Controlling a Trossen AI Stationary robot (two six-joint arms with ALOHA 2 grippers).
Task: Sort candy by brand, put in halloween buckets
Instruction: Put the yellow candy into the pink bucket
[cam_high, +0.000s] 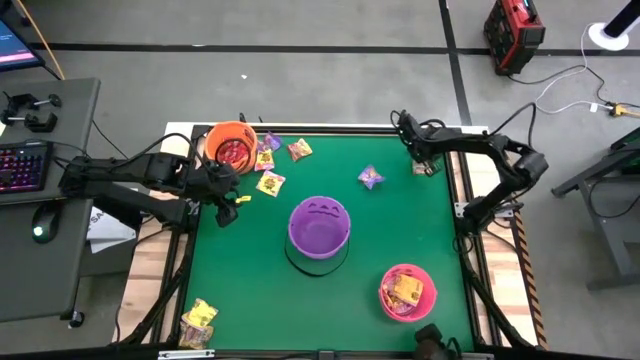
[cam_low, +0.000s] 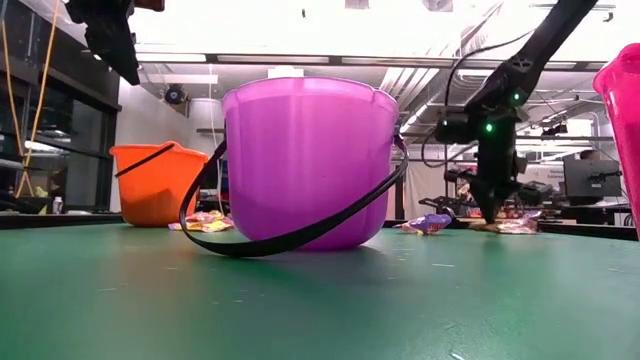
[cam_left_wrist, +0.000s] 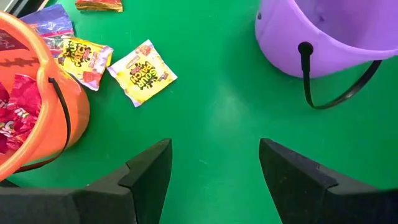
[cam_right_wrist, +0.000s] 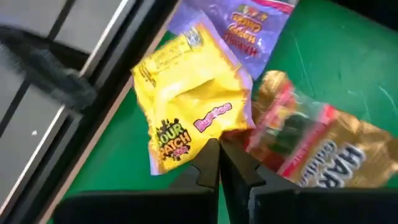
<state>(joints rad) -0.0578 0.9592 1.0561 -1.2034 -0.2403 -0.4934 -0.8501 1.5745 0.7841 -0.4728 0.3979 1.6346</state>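
My left gripper (cam_left_wrist: 214, 162) is open and hovers over bare green table between the orange bucket (cam_left_wrist: 43, 112) and the purple bucket (cam_left_wrist: 323, 31). Yellow packets (cam_left_wrist: 143, 71) lie flat beside the orange bucket, which holds red packets. My right gripper (cam_right_wrist: 219, 149) is shut at the table's far right corner (cam_high: 420, 160), down at table level (cam_low: 490, 215). There it meets a yellow packet (cam_right_wrist: 186, 99), with a gold packet (cam_right_wrist: 311, 149) and a purple packet (cam_right_wrist: 249, 25) beside it. The pink bucket (cam_high: 407, 291) holds yellow packets. My right gripper has its shut tips on the lower edge of the yellow packet (cam_right_wrist: 208, 134), where that packet borders the gold one. It comes from above, pointing down. The tips hide the exact spot. The packet lies on the table.
More packets lie on the table: a purple one (cam_high: 372, 177) at the middle far side, several near the orange bucket (cam_high: 270, 183), and a pile at the near left corner (cam_high: 200, 320). The purple bucket's black handle (cam_low: 290, 235) rests on the table. The table's metal rim (cam_right_wrist: 93, 93) runs beside the right gripper.
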